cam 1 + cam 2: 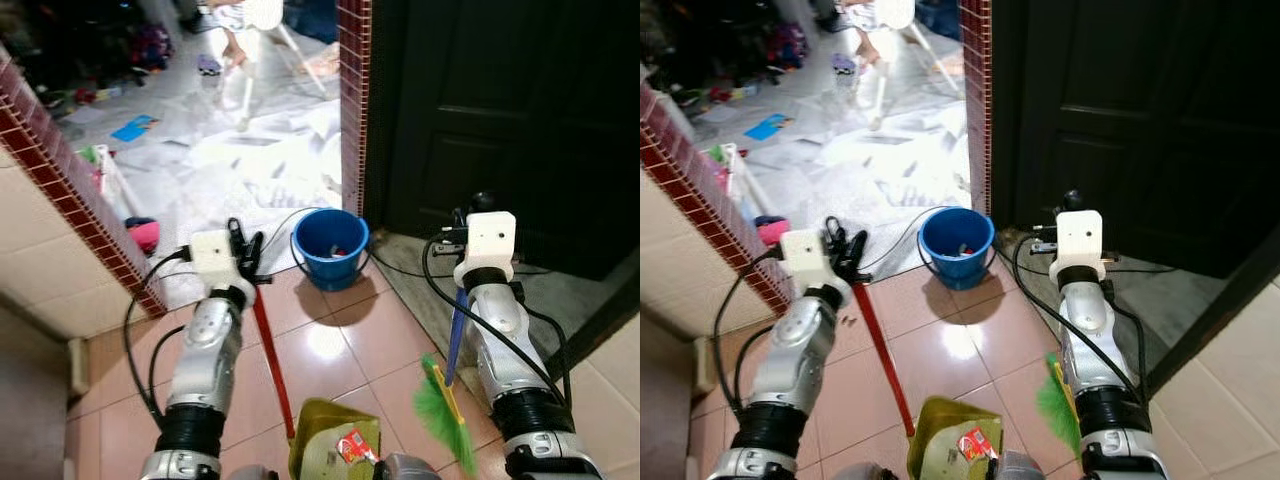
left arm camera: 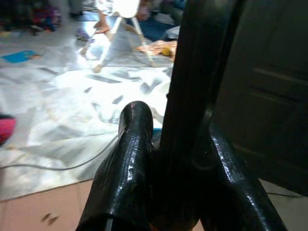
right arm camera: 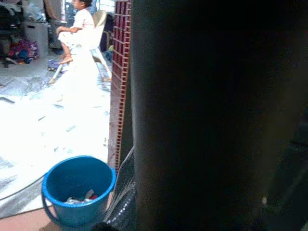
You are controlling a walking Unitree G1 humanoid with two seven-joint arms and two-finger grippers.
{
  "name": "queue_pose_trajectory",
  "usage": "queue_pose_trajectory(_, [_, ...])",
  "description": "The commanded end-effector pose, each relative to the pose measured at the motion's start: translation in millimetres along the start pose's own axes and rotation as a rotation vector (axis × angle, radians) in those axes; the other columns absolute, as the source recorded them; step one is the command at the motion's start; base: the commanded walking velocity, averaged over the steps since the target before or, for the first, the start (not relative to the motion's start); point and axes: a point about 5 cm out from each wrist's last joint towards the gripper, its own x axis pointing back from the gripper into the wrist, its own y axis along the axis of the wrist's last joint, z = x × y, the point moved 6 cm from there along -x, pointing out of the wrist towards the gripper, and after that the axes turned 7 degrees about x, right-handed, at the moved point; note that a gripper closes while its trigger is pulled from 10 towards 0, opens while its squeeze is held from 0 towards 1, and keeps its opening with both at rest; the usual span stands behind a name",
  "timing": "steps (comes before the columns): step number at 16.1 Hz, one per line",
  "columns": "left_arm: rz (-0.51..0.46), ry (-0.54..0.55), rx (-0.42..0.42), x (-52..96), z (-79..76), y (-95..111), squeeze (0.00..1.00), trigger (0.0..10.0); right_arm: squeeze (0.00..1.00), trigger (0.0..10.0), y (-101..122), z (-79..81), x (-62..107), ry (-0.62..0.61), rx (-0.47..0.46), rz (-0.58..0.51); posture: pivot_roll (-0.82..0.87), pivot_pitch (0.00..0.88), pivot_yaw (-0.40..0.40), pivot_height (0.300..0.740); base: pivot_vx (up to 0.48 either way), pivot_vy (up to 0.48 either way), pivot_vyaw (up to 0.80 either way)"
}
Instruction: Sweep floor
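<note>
Pink tiled floor [image 1: 330, 350], dark door [image 1: 500, 120] on the right, red-tiled pillar [image 1: 354, 100] between door and the bright room beyond. A person sits on a white chair [image 1: 262, 20] far back in that room.

Blue bucket [image 1: 330, 248] stands by the pillar base, bits of rubbish inside.

Left tool [image 1: 244, 250] clenched on the red handle [image 1: 272, 360], which slants down to the yellow-green dustpan [image 1: 335, 440] on the floor near the robot; red wrapper [image 1: 352, 445] lies in the pan.

Right tool [image 1: 470, 222]: clenched on the blue handle, dark in the wrist view. Blue-handled broom [image 1: 445, 405] hangs along the right arm, green bristles low, just right of the dustpan.
</note>
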Motion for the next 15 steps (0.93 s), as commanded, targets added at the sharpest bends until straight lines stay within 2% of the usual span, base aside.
queue_pose_trajectory(1, [-0.049, 0.024, 0.088, -4.9, -0.1, 13.0, 0.00, 10.0, 0.00, 10.0, 8.4, 2.9, -1.5, 0.008, -0.020, -0.023, -0.09, 0.000, 0.064, 0.740, 0.000, 0.000, 0.00])
queue_pose_trajectory(3, [-0.107, 0.065, 0.082, -7.0, 9.2, 30.7, 0.00, 10.0, 0.00, 10.0, 13.9, 8.2, -0.1, 0.035, -0.046, -0.046, -0.09, 0.000, 0.067, 0.740, 0.000, 0.000, 0.00])
queue_pose_trajectory(5, [-0.194, 0.112, 0.098, -7.9, 18.1, 58.8, 0.00, 10.0, 0.00, 10.0, 20.0, 14.4, 1.4, 0.060, -0.074, -0.068, -0.09, 0.000, 0.067, 0.740, 0.000, 0.000, 0.00])
queue_pose_trajectory(7, [-0.239, 0.149, 0.118, -6.4, 26.8, 72.9, 0.00, 10.0, 0.00, 10.0, 24.2, 17.9, 3.2, 0.078, -0.072, -0.084, -0.08, 0.000, 0.065, 0.740, 0.000, 0.000, 0.00])
queue_pose_trajectory(9, [-0.277, 0.215, 0.102, -0.7, 42.0, 86.1, 0.00, 10.0, 0.00, 10.0, 23.9, 21.9, 8.0, 0.111, -0.077, -0.082, -0.07, 0.000, 0.062, 0.740, 0.000, 0.000, 0.00])
queue_pose_trajectory(10, [-0.304, 0.265, 0.124, 4.5, 53.3, 96.1, 0.00, 10.0, 0.00, 10.0, 20.9, 22.7, 12.3, 0.127, -0.067, -0.071, -0.06, 0.000, 0.050, 0.740, 0.000, 0.000, 0.00])
queue_pose_trajectory(11, [-0.316, 0.287, 0.139, 6.8, 58.2, 100.8, 0.00, 10.0, 0.00, 10.0, 19.2, 23.4, 14.4, 0.134, -0.068, -0.065, -0.06, 0.000, 0.046, 0.740, 0.000, 0.000, 0.00])
queue_pose_trajectory(12, [-0.337, 0.296, 0.182, 8.6, 60.6, 109.4, 0.00, 10.0, 0.00, 10.0, 17.4, 25.1, 17.5, 0.147, -0.067, -0.060, -0.07, 0.000, 0.040, 0.740, 0.000, 0.000, 0.00])
queue_pose_trajectory(15, [-0.415, 0.229, 0.237, 0.1, 40.9, 141.9, 0.00, 10.0, 0.00, 10.0, 13.0, 28.4, 18.6, 0.162, -0.063, -0.045, -0.07, 0.000, 0.033, 0.740, 0.000, 0.000, 0.00])
